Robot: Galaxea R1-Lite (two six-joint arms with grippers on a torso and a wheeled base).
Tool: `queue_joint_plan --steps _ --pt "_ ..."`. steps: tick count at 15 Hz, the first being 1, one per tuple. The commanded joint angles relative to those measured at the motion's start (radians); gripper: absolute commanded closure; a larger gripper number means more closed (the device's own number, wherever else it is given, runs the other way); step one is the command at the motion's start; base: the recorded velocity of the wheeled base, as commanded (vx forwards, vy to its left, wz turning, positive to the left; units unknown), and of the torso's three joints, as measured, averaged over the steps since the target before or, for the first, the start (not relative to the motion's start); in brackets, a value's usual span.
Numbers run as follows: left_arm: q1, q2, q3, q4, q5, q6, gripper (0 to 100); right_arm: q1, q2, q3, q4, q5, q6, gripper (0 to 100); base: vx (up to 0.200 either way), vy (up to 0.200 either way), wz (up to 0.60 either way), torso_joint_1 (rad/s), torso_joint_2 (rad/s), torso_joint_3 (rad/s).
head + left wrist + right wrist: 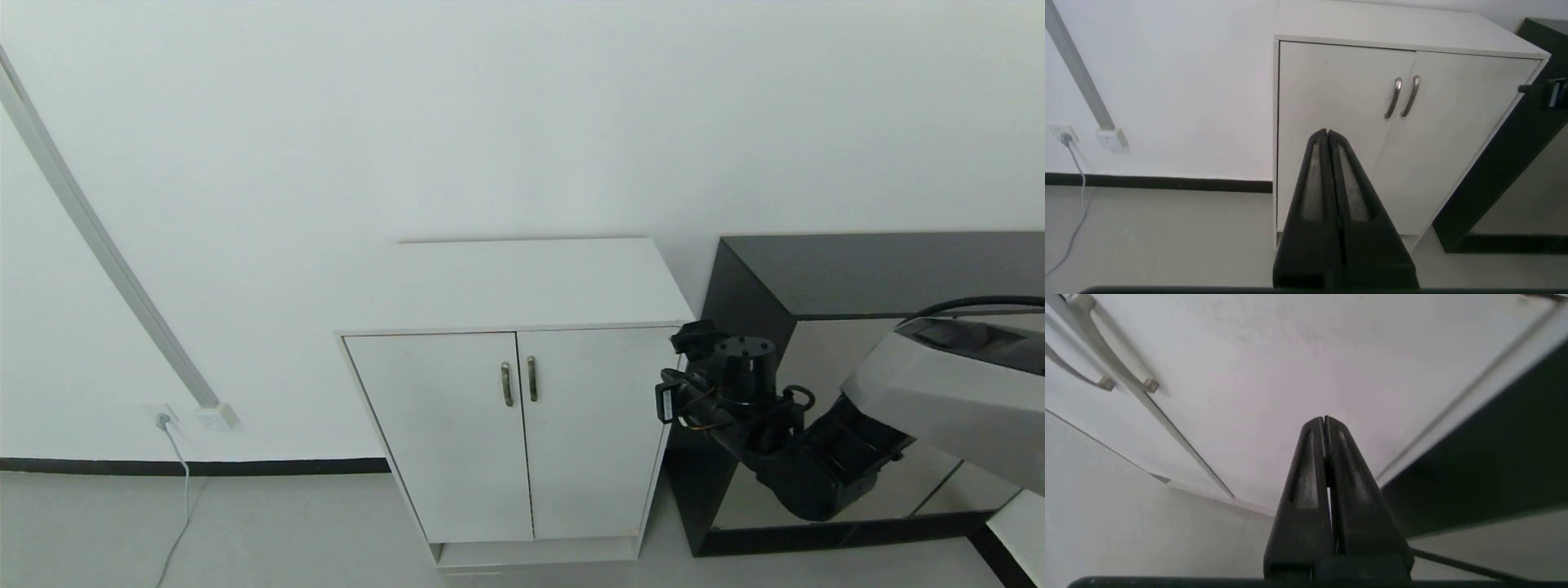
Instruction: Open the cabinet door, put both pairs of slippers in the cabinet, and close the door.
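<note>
The white cabinet (522, 286) stands against the far wall, a little right of centre. Its left door (441, 441) and right door (596, 433) are both closed. The two curved metal handles (506, 384) (532, 378) sit side by side at the centre seam, upright and high on the doors.

The right gripper (1324, 425) is clenched, its two black fingers pressed flat together with nothing between them. It is close in front of the right door's panel, near that door's right edge. In the head view the right arm (759, 425) comes in from the right and ends beside the cabinet's upper right corner. Whether the fingertips touch the door cannot be told from these views.

The left gripper (1328, 139) is also clenched and empty. It is held back on the near side, well apart from the cabinet and pointing toward the left door.

Just right of the cabinet stands a black unit (882, 269) with a glossy front (possibly a mirror panel). A grey conduit (98, 237) runs diagonally down the wall on the left to a wall socket (166, 418). A pale cable (184, 490) hangs from the socket to the grey floor (286, 531). A black skirting strip (196, 466) lines the foot of the wall.
</note>
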Motion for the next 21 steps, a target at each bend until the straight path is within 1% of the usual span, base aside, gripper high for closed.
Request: queue_joint_plan --steps 1,2,3,7,9,11,13,16,17,18,21 --pt "0.000 0.001 0.000 0.000 0.000 0.000 100 -0.019 -0.112 0.107 -0.034 0.001 -0.001 100 0.000 0.000 0.00 0.000 0.00 0.000" --pt "0.000 0.001 0.000 0.000 0.000 0.000 100 -0.040 -0.167 0.185 -0.053 -0.001 -0.002 100 0.000 0.000 0.00 0.000 0.00 0.000" --pt "0.000 0.001 0.000 0.000 0.000 0.000 100 -0.060 -0.203 0.234 -0.062 -0.003 -0.004 100 0.000 0.000 0.00 0.000 0.00 0.000" --pt "0.001 0.001 0.000 0.000 0.002 0.000 100 -0.131 -0.318 0.360 -0.063 -0.012 -0.008 100 0.000 0.000 0.00 0.000 0.00 0.000" --pt "0.000 0.001 0.000 0.000 0.002 0.000 100 -0.171 -0.405 0.450 -0.063 -0.012 -0.008 100 0.000 0.000 0.00 0.000 0.00 0.000" --pt "0.000 0.001 0.000 0.000 0.002 0.000 100 -0.175 -0.460 0.510 -0.063 -0.012 -0.008 100 0.000 0.000 0.00 0.000 0.00 0.000" --pt "0.001 0.001 0.000 0.000 0.002 -0.002 100 -0.177 -0.552 0.598 -0.063 -0.012 -0.010 100 0.000 0.000 0.00 0.000 0.00 0.000" --pt "0.001 0.001 0.000 0.000 0.002 0.000 100 -0.180 -0.654 0.671 -0.062 -0.012 -0.012 100 0.000 0.000 0.00 0.000 0.00 0.000" --pt "0.000 0.001 0.000 0.000 0.002 0.000 100 -0.185 -0.686 0.694 -0.060 -0.012 -0.013 100 0.000 0.000 0.00 0.000 0.00 0.000" --pt "0.000 0.001 0.000 0.000 0.002 0.000 100 -0.194 -0.738 0.745 -0.060 -0.012 -0.022 100 0.000 0.000 0.00 0.000 0.00 0.000" --pt "0.000 0.001 0.000 0.000 0.002 0.000 100 -0.217 -0.830 0.819 -0.059 -0.012 -0.041 100 0.000 0.000 0.00 0.000 0.00 0.000"
